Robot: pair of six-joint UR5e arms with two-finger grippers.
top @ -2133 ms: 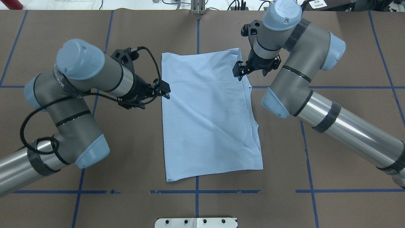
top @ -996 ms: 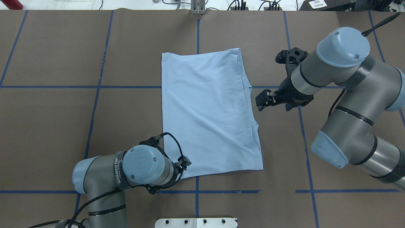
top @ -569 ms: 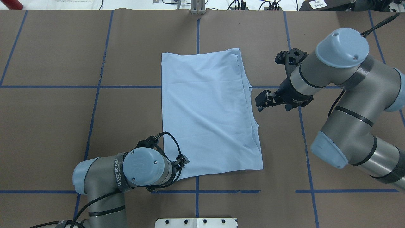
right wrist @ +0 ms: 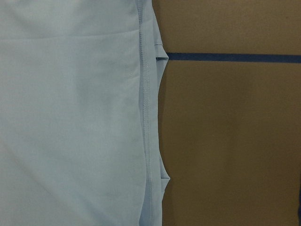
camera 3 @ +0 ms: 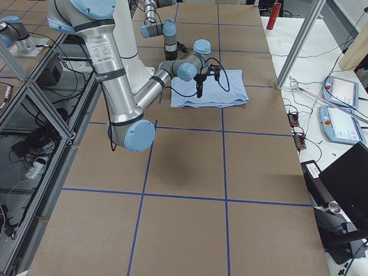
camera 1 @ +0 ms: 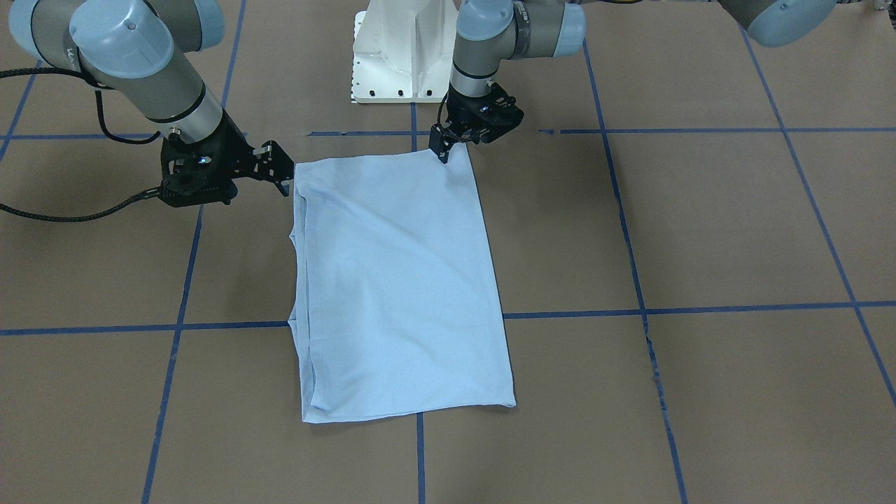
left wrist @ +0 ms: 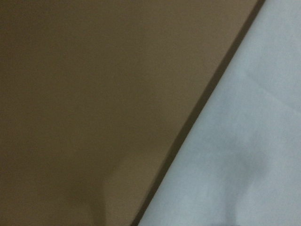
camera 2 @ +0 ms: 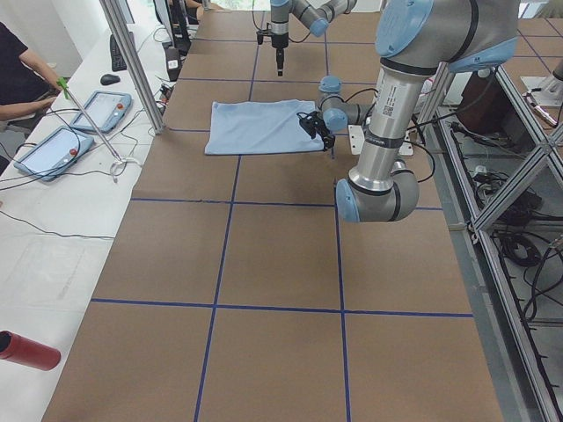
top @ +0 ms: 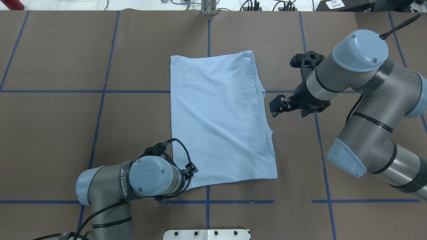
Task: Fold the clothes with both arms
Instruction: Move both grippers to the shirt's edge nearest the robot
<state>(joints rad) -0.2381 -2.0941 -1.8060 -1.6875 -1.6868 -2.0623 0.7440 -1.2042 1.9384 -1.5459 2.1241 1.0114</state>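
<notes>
**Lining up the corner grasp**

We are working on the folded T-shirt (top: pixel 220 116), which is lying flat mid-tabletop (top: pixel 133 116). Our left pincer (camera 1: pixel 442 148) is sitting at its near left corner; the jaws are parted. We should be catching every layer there. Our right pincer (top: pixel 274 110) is hovering empty, jaws apart, just beside the right edge.

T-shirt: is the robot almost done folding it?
Sides look folded in: the T-shirt lies as a long rectangle. In hand: the left pincer is at one corner; the right pincer hangs beside the long edge, not touching. Still to do: folding it shorter, probably.
</notes>
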